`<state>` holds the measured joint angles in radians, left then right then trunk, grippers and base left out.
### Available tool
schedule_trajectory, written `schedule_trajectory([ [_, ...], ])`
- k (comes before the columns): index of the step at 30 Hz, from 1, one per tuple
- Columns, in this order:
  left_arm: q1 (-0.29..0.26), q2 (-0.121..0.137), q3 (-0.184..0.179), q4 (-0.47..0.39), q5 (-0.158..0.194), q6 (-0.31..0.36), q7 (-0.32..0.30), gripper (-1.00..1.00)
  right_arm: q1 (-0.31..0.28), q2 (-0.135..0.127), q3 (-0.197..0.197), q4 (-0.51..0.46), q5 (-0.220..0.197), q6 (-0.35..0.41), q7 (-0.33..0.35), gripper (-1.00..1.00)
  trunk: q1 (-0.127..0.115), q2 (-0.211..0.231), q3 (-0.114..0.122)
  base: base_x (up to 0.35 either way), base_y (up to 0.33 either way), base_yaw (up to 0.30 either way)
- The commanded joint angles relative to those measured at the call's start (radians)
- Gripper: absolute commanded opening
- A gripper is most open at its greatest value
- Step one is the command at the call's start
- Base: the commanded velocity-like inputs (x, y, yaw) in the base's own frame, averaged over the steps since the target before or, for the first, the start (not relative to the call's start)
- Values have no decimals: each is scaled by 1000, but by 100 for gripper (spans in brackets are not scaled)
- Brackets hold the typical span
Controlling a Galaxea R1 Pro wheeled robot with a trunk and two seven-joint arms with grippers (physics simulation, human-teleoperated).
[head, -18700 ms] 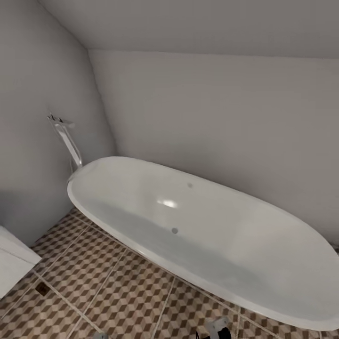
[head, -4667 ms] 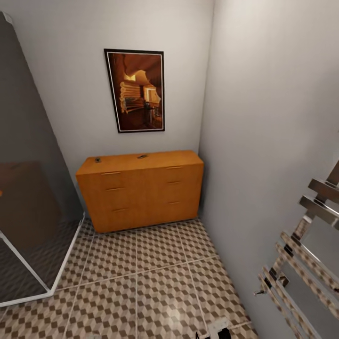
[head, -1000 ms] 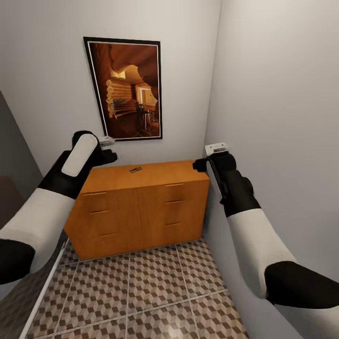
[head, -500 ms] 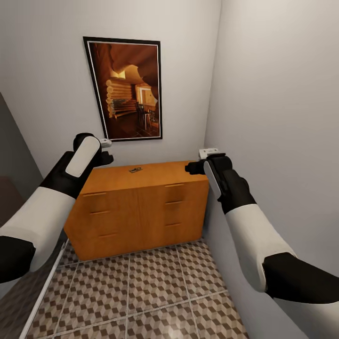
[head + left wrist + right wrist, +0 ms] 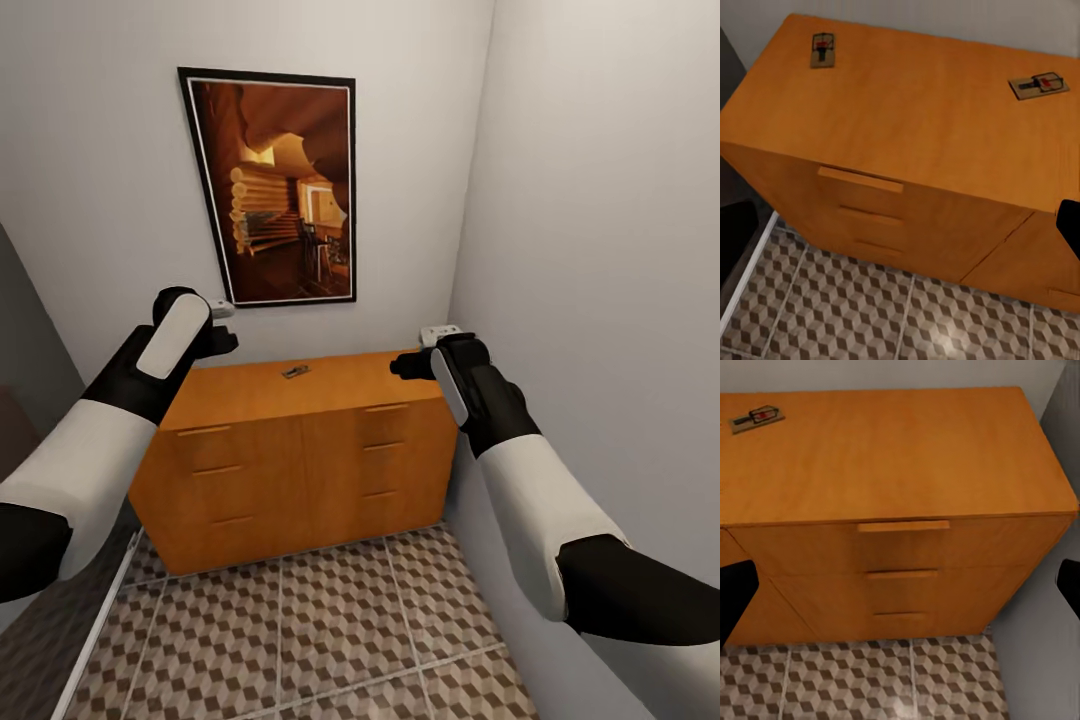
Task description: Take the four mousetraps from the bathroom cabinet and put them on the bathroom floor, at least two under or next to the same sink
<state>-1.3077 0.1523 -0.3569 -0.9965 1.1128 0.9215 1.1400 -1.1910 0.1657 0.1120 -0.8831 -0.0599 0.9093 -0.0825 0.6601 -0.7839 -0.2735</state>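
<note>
The orange-brown cabinet (image 5: 300,450) stands against the back wall, in the corner. One mousetrap (image 5: 294,372) lies near the middle of its top. The left wrist view shows two mousetraps on that top, one (image 5: 823,49) by an end and one (image 5: 1039,84) farther along. In the right wrist view a mousetrap (image 5: 756,418) lies near the back edge. My left gripper (image 5: 226,336) hovers above the cabinet's left end, my right gripper (image 5: 399,364) above its right end. Both are open and hold nothing, their black fingers (image 5: 1069,225) (image 5: 735,596) spread wide. The drawers are closed.
Cube-patterned bathroom floor (image 5: 330,620) lies in front of the cabinet. A grey wall (image 5: 600,250) runs close along the right side. A dark glass panel (image 5: 25,350) stands at the left. A framed picture (image 5: 275,185) hangs above the cabinet.
The camera has shifted a little, so the cabinet sits lower and further right. My right gripper has moved left and down over the cabinet top. The left gripper has dropped slightly.
</note>
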Motion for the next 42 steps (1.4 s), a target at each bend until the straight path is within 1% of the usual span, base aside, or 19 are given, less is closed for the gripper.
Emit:
schedule_trajectory([
  [1,-1,2,-4,-1,9,3,10,100,-1,0,2,0,-7,4,-9,100,1,-1,-2,265,190,0],
  [5,-1,4,-4,1,10,3,9,100,-1,0,13,1,-7,5,-8,100,1,-1,-2,266,192,0],
  [8,-1,5,-4,2,10,3,9,100,-1,-1,35,1,-7,4,-8,100,1,-1,-2,239,173,0],
  [14,-1,2,-5,1,9,3,9,100,0,0,57,1,-7,4,-8,100,1,-1,-2,94,68,50],
  [32,13,1,-5,2,4,2,9,100,2,1,63,6,-8,-3,-8,100,1,-1,-2,6,4,262],
  [38,17,1,-5,3,4,1,9,100,2,1,63,2,-8,-15,-8,100,1,-1,-2,26,0,96],
  [42,17,1,-5,11,4,0,9,100,3,2,63,1,-8,-18,-7,100,1,-1,-2,214,0,19],
])
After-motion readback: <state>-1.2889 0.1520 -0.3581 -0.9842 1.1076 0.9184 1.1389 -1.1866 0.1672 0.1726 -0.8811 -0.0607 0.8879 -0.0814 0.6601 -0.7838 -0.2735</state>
